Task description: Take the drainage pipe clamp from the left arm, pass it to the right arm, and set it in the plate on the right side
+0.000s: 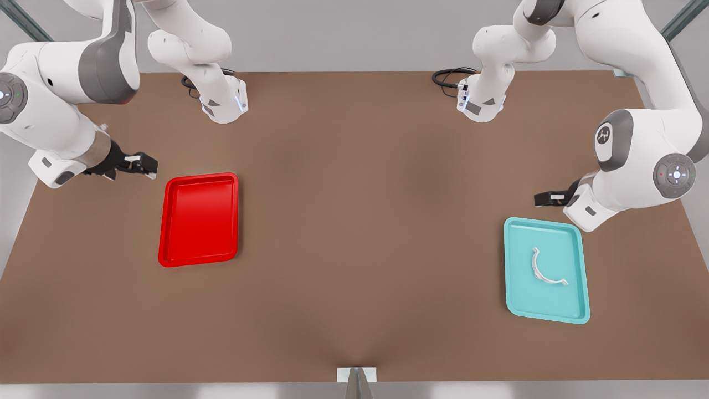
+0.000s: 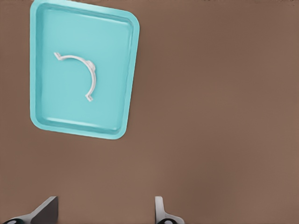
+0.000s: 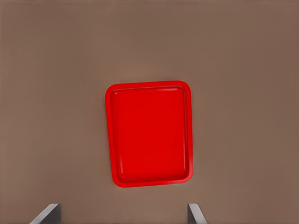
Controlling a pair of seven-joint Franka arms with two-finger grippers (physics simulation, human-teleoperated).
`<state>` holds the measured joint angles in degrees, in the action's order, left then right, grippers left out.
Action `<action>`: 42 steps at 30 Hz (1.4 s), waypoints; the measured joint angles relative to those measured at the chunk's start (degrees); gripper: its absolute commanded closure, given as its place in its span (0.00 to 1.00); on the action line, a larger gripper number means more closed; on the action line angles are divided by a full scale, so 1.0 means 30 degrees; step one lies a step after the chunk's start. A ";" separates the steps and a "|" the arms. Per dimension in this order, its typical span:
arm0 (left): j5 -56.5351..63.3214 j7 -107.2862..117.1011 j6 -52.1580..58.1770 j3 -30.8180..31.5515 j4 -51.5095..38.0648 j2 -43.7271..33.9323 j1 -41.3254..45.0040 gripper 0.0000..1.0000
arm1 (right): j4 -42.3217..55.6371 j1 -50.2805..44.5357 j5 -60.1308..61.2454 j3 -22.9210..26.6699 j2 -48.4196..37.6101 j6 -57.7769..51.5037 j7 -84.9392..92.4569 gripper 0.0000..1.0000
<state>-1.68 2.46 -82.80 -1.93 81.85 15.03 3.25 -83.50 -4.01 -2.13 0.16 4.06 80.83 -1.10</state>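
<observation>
Nothing is grasped yet. The clamp (image 1: 545,268) lies mid-tray in the teal tray (image 1: 576,277) near the table's front edge. The left gripper (image 1: 545,198), fingers apart, hovers beside that tray and must descend on the clamp. The right gripper (image 1: 145,164), also spread, waits near the red plate (image 1: 166,244).

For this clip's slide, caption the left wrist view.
Open left gripper hovers over the brown table, apart from the teal tray holding the white drainage pipe clamp.

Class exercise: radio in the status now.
Left gripper open, beside teal tray; right gripper open near plate. Clamp in teal tray, untouched. Nothing in the way.
</observation>
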 measured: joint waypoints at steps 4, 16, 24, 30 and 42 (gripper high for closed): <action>-0.0007 0.0188 -0.0896 -0.1118 -0.0065 0.2112 -0.0143 0.00 | -0.0112 -0.0036 -0.0022 0.0000 0.0072 0.0344 0.0032 0.00; -0.0670 0.5216 -1.0891 -0.2107 0.0328 0.9450 -0.3753 0.00 | -0.0567 0.0021 -0.0055 0.0001 0.0137 0.0826 0.0108 0.00; -0.2837 0.9923 -1.4697 -0.2064 0.1123 1.0014 -0.3739 0.00 | -0.0816 -0.0017 -0.0061 0.0000 0.0140 0.0957 0.0137 0.00; -0.3413 1.2487 -1.6086 -0.2050 0.1046 1.0699 -0.3364 0.00 | -0.0938 -0.0002 -0.0063 0.0000 0.0143 0.1063 0.0152 0.00; -0.3539 1.6230 -1.7535 -0.2022 0.1057 1.1546 -0.3388 0.00 | -0.1219 0.0022 -0.0062 0.0000 0.0131 0.1247 0.0198 0.00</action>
<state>-12.29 51.15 -135.41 -8.00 85.02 49.67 -6.91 -87.16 -3.94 -2.32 0.17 4.45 84.57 -0.50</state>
